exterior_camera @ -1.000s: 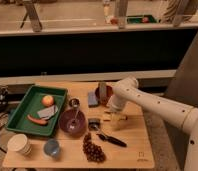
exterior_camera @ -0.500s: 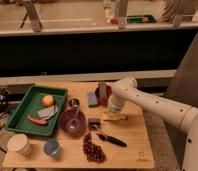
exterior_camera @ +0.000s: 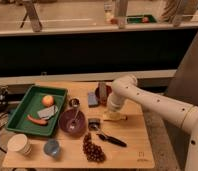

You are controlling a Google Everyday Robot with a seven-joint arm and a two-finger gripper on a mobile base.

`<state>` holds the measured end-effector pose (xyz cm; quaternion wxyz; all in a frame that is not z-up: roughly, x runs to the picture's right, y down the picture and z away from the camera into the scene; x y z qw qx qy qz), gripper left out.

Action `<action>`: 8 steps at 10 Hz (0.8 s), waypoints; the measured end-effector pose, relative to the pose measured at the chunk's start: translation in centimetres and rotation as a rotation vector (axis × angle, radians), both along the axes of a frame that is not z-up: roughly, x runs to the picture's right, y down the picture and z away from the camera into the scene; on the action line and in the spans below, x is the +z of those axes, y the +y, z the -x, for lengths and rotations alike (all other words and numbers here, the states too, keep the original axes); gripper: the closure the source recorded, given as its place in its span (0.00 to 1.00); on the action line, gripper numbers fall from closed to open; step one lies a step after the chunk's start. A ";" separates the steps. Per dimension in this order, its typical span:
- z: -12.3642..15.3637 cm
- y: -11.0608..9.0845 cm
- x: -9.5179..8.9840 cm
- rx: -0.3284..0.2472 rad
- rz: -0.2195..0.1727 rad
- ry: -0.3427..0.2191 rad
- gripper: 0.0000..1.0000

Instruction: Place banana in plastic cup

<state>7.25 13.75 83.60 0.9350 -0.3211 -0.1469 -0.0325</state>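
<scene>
While the task calls for a banana in a cup, nothing here has reached a cup yet. The wooden table point(exterior_camera: 134, 150) fills the lower half of the frame, and the white arm point(exterior_camera: 157, 102) reaches in from the right edge towards its centre. The green tray point(exterior_camera: 22, 107) sits at the left and holds a round orange fruit point(exterior_camera: 48, 100) and a sausage point(exterior_camera: 36, 119). Right of it is the purple bowl point(exterior_camera: 72, 120), with a bunch of grapes point(exterior_camera: 93, 147) below it and a black-handled tool point(exterior_camera: 111, 139) beside those. At the lower left stand a white paper cup point(exterior_camera: 19, 145) and a smaller blue cup point(exterior_camera: 52, 148); I judge the blue one to be the plastic cup meant. The gripper point(exterior_camera: 112, 108) is down at centre frame, directly over the banana point(exterior_camera: 116, 118), which lies flat on the table just right of the bowl. Whether the gripper has closed on the fruit, I cannot tell. Assessment: an early stage, at or just short of the grasp. Outstanding: securing the banana, lifting it, carrying it across past the bowl to the lower left, and releasing it into the cup.
</scene>
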 end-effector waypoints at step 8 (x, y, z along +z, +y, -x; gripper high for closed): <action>-0.7 2.4 4.1 0.003 0.019 0.033 0.20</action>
